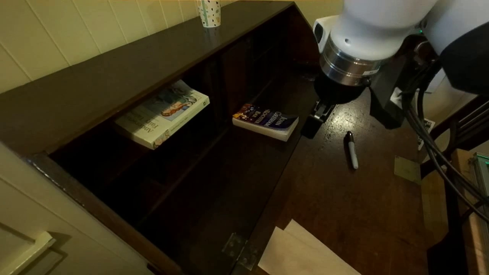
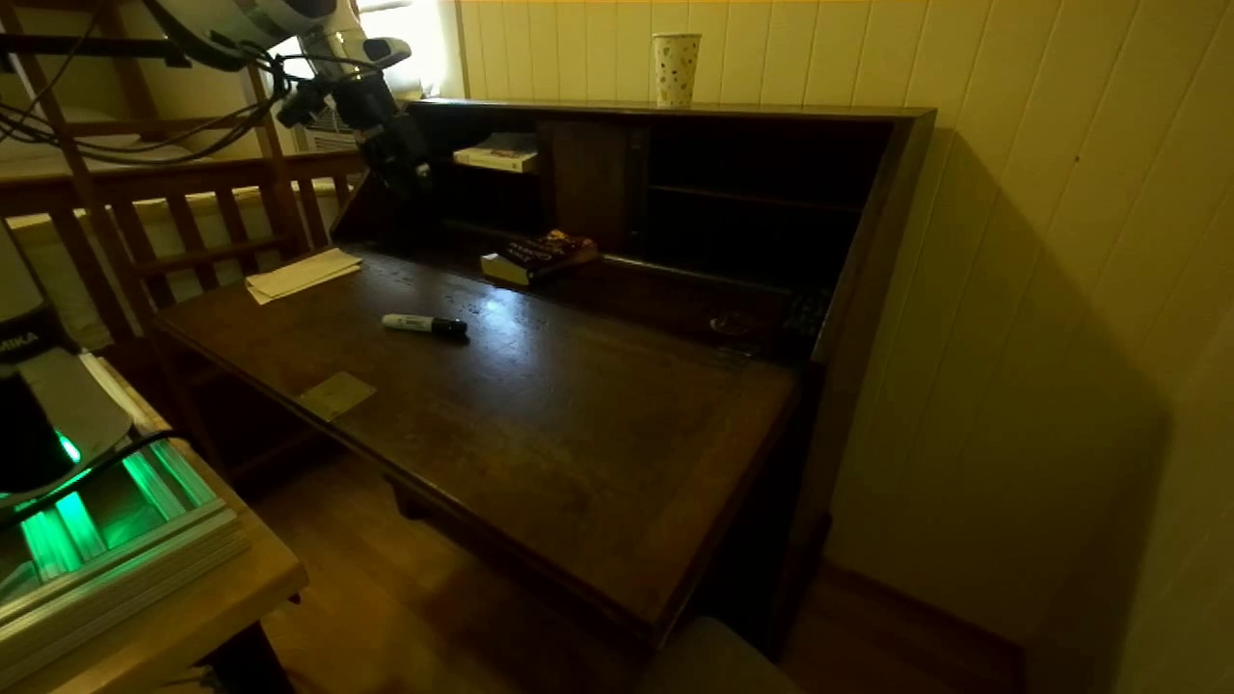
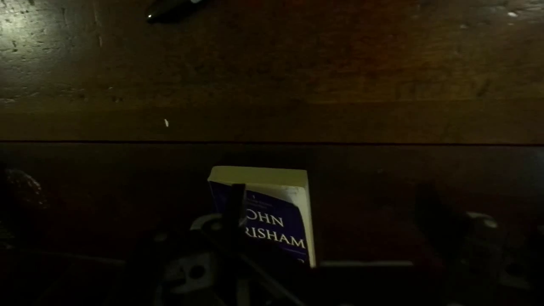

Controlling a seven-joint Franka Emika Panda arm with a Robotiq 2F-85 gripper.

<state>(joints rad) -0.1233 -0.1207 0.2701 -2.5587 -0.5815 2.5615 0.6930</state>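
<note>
We judge the step in hand to be an approach to the dark paperback (image 1: 265,123), which lies flat, cover up, on the inner part of the tabletop (image 1: 324,198), just beside the hinge seam (image 1: 278,181); our gripper (image 1: 313,124) hangs above and apart from it, its jaws spread wide and holding nothing. In the wrist view a finger (image 3: 234,208) hides part of the cover while its mate stands well out to the side; getting closer calls, we think, for centring over the paperback, then a straight descent with both tips outside its long edges. We should mind the upper ledge (image 1: 114,61), which roofs the dark compartments; a pale book (image 1: 168,118) lies near the front of a shelf there, and a patterned cup (image 1: 210,15) stands on top. Our widest room seems to be forward of the seam, past the marker (image 2: 424,326) and away from the folded papers (image 2: 304,275); beyond that, the front edge (image 2: 415,476) falls away to the floor (image 2: 366,549).
</note>
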